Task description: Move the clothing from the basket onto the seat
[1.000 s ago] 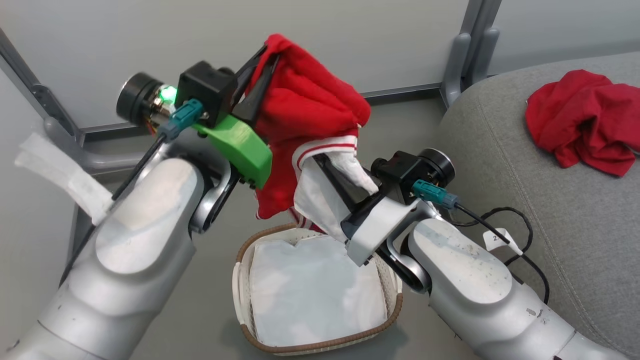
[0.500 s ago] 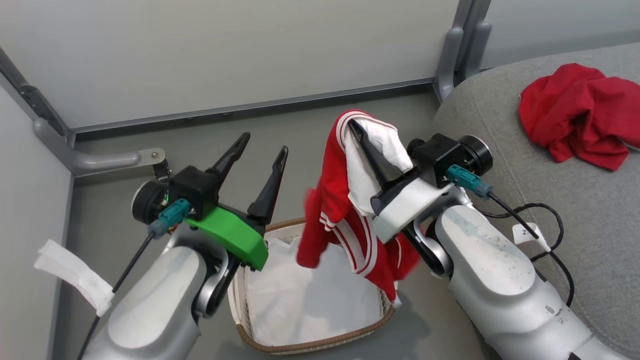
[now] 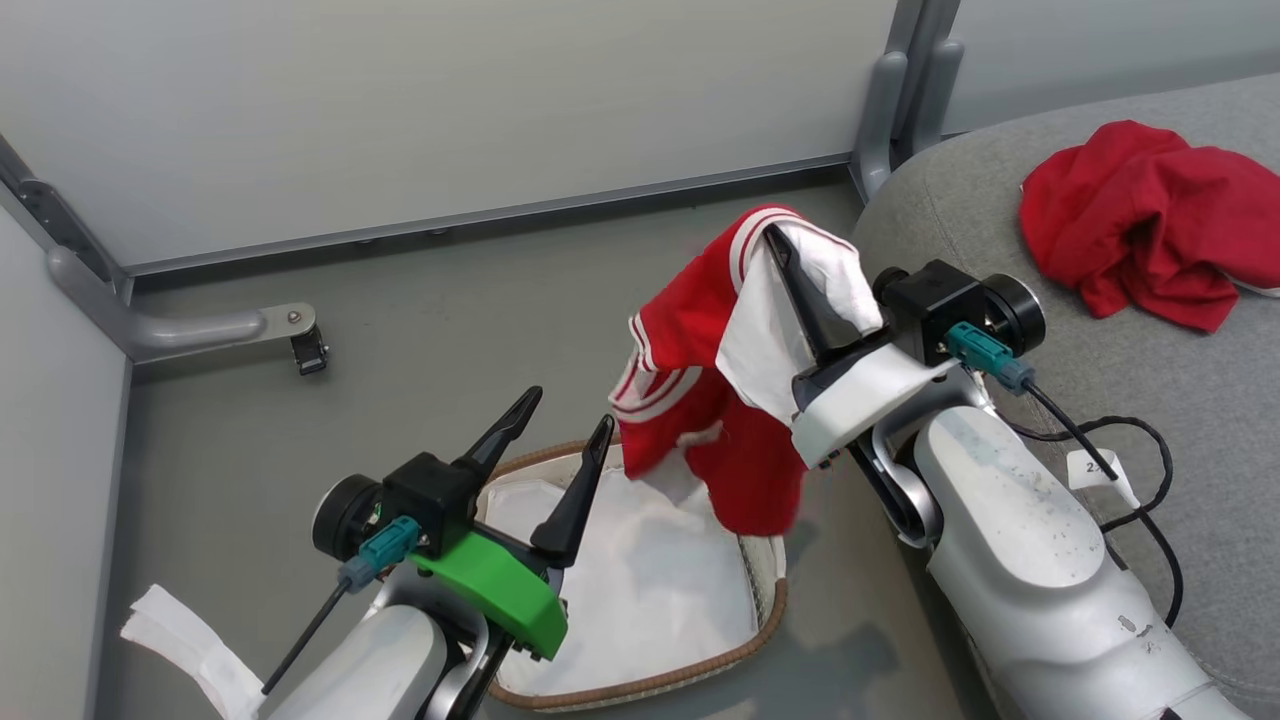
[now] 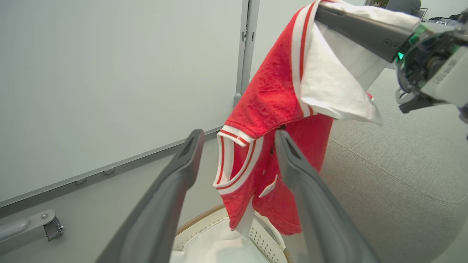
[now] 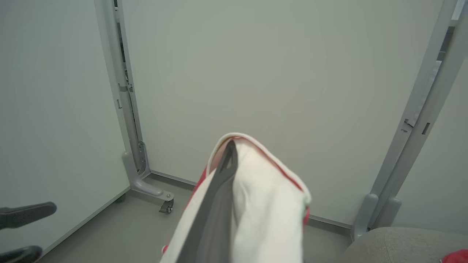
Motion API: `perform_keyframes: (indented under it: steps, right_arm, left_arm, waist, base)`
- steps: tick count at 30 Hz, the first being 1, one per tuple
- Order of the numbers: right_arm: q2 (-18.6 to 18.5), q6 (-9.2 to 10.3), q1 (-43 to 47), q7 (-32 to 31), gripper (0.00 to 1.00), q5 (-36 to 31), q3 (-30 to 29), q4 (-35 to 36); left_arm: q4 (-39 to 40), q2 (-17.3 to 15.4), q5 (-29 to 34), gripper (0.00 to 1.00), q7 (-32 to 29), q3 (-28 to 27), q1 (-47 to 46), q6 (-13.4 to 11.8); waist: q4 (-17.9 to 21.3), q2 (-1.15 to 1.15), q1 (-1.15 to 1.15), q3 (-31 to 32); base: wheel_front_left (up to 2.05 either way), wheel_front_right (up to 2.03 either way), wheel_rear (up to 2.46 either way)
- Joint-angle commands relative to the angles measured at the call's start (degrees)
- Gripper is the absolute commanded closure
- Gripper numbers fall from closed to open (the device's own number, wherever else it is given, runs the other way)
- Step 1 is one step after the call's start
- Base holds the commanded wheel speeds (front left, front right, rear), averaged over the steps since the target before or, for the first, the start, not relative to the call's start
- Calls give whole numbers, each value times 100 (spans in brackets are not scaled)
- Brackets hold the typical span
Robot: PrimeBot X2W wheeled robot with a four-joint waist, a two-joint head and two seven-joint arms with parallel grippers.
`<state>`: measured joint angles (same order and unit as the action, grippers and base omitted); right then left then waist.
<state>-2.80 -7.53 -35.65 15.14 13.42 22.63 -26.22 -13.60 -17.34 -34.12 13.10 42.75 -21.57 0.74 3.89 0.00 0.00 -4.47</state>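
I see the basket (image 3: pixel 770 572) on the floor (image 3: pixel 450 330), with the liner sheet (image 3: pixel 650 590) lying inside it. The seat (image 3: pixel 1230 420) stands to its right, and the far garment (image 3: pixel 1130 220) lies on top of that seat. The hanging garment (image 3: pixel 690 330) droops from the right pincer (image 3: pixel 785 250) above the basket's far right rim, between basket and seat. The left pincer (image 3: pixel 568 410) sits above the basket's left rim. A wall panel (image 3: pixel 450 100) runs behind everything.

Mat'ls: shirt (image 3: pixel 745 470) red nubby cloth w/ smooth white trim; seat (image 3: pixel 1230 420) grey woven fabric, matt; basket (image 3: pixel 775 600) white perforated plastic, brown woven rim; posts (image 3: pixel 885 100) matt grey metal.
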Motion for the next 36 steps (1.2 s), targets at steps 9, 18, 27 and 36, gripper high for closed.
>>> perform_keyframes:
  steps: [9,18,27,36]
  right_arm:
    - [-19,8,-117,1,100,-221,-219,93]
    - [-36,8,-139,1,100,-546,-456,318]
    - [-113,8,109,1,100,-603,-756,618]
    - [-227,8,33,1,100,-528,-977,537]
  left_arm:
    - [119,-10,114,0,60,62,138,-67]
    - [209,-51,231,0,33,122,-60,-127]
    - [256,-70,390,0,-72,268,-228,-111]
    - [286,-50,492,0,-170,398,-402,-109]
  waist:
    - [442,0,0,-105]
    - [1504,0,0,-451]
    - [2295,0,0,-741]
    - [2349,0,0,-951]
  base:
    - [0,0,0]
    - [0,0,0]
    - [0,0,0]
    - [0,0,0]
